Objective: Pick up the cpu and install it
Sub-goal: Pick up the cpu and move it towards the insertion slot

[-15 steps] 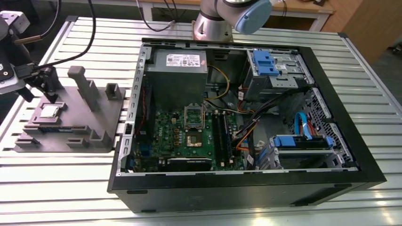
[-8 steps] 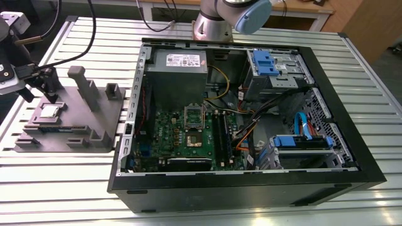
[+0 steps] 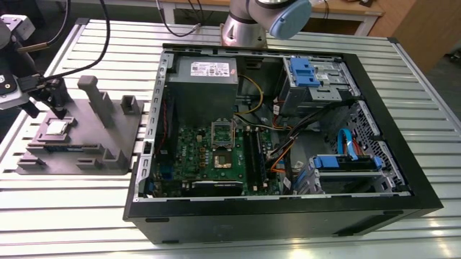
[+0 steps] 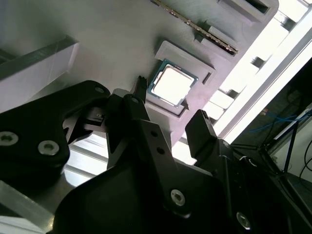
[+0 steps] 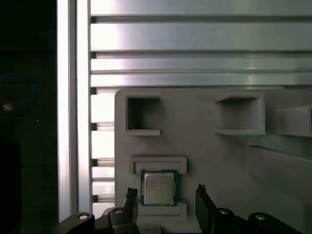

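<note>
Silver-grey, the cpu [image 5: 158, 187] lies flat in its pocket on the grey fixture block [image 5: 219, 161], which stands on the table [image 3: 72, 216] beside the open computer case [image 3: 403, 178]. The gripper [image 5: 165, 192] hangs just above the block, its jaws spread either side of the chip without touching it. Nothing is lifted yet. The motherboard socket [image 3: 222, 159] looks unfilled, so both pickup and installation remain.

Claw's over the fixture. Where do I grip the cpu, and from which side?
Take the cpu by its two thin opposite edges, coming straight down from above. It lies flat in a shallow pocket of the grey fixture, with raised lips along two sides and the other two left free. The open claw has one finger lined up with each free edge.
</note>
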